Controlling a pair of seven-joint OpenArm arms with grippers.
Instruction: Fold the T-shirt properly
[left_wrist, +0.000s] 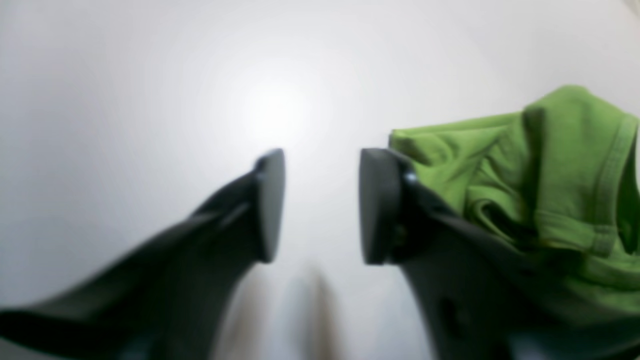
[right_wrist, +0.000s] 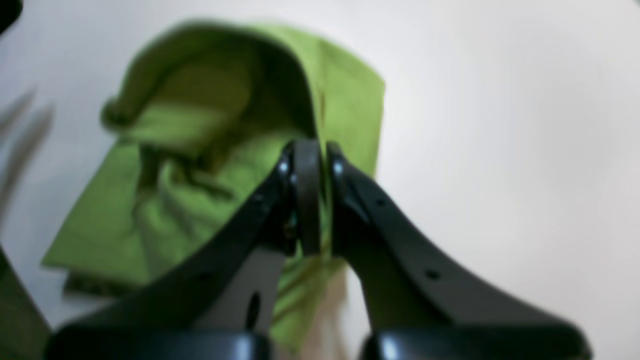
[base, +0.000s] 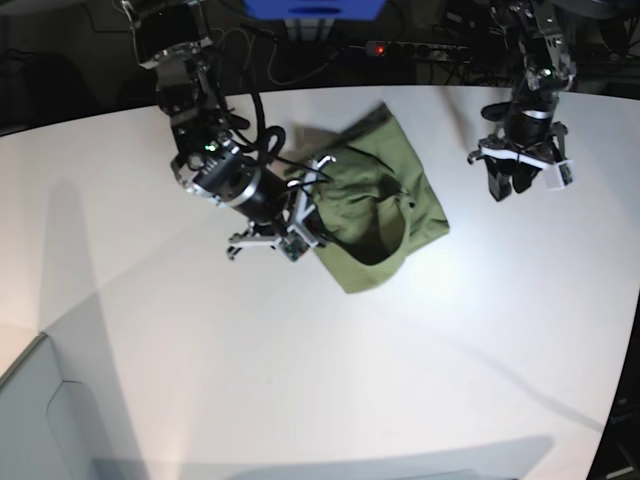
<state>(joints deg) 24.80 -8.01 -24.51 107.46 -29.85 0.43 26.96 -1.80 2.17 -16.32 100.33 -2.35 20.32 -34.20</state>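
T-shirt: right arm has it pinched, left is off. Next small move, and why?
Probably carry the right end effector, shut on a raised flap of the T-shirt, across and lay it flat. The fold is still arched, and the left end effector is open and holds nothing.

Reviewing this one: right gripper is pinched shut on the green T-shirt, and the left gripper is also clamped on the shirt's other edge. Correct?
Not quite. The right gripper is indeed shut on the T-shirt, but the left gripper is open with nothing between its jaws; the shirt lies beside it. The left wrist view shows this.
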